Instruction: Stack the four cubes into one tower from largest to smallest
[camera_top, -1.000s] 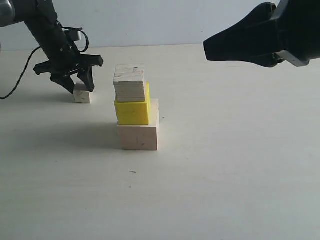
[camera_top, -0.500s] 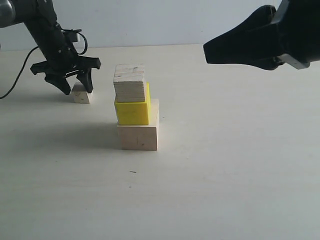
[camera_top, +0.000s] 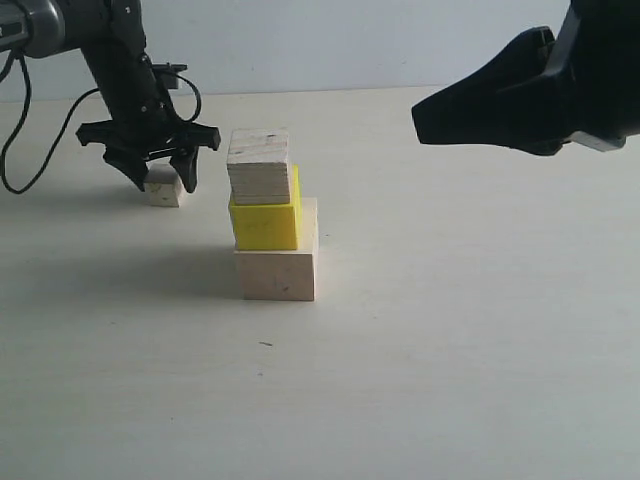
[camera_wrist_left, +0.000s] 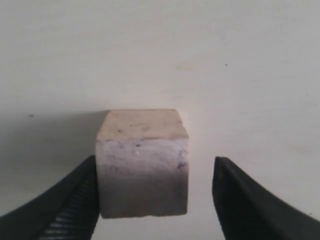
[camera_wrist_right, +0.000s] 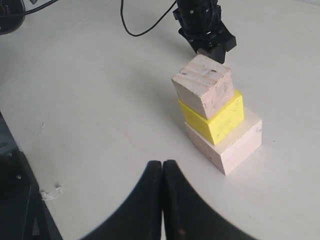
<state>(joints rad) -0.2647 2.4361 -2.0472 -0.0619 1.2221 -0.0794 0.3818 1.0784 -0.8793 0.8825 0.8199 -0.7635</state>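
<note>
Left end effector (camera_top: 163, 180) stands spread, right end effector (camera_wrist_right: 163, 200) pressed together and empty. Large pale cube (camera_top: 276, 272) sits on the desk (camera_top: 450, 350), yellow cube (camera_top: 265, 224) on it, small wood cube (camera_top: 258, 166) above: three tiers done. Tiny cube (camera_top: 165, 189) lies on the desk between the left jaws, not yet gripped or stacked.

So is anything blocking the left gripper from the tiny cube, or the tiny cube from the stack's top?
Nothing visible. The left gripper holds its open jaws either side of the tiny cube on the table, and the top of the small wood cube is bare.
</note>
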